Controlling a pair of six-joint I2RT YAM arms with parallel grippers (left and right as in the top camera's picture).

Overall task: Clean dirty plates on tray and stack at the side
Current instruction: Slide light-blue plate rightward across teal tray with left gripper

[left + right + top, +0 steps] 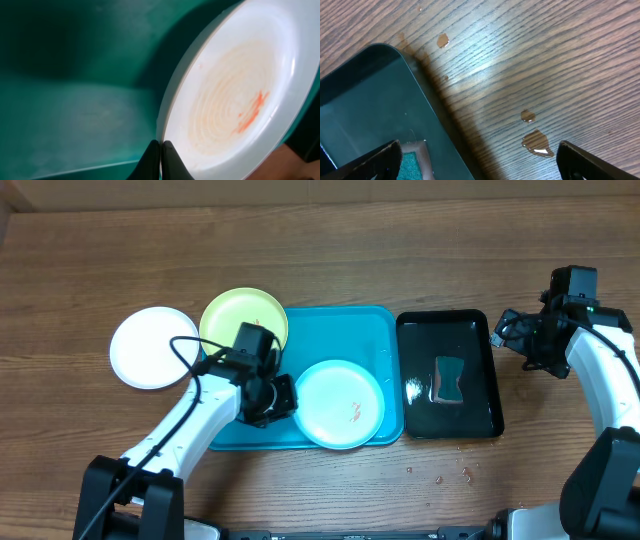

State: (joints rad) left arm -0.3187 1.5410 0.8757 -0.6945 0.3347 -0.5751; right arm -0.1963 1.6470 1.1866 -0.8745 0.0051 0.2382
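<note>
wooden bench (330, 240), turquoise tray (340, 330): left gripper (161, 155) seems pinched on the rim of the smeared light blue plate (340, 402), while the right gripper (477, 150) is spread and empty. next it likely sets the plate down on the tray and lets go.

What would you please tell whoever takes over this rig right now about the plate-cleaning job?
Left gripper: shut at the rim of the round light-blue plastic plate, pinching it.
Right gripper: open, empty, over the table by the black tray.
That plate, smeared orange, is held tilted just above the large turquoise plastic tray; the round yellow-green plate overlaps its left rim; the round white plate sits on the table.
Done: nothing stacked. Left: wipe, stack.
</note>
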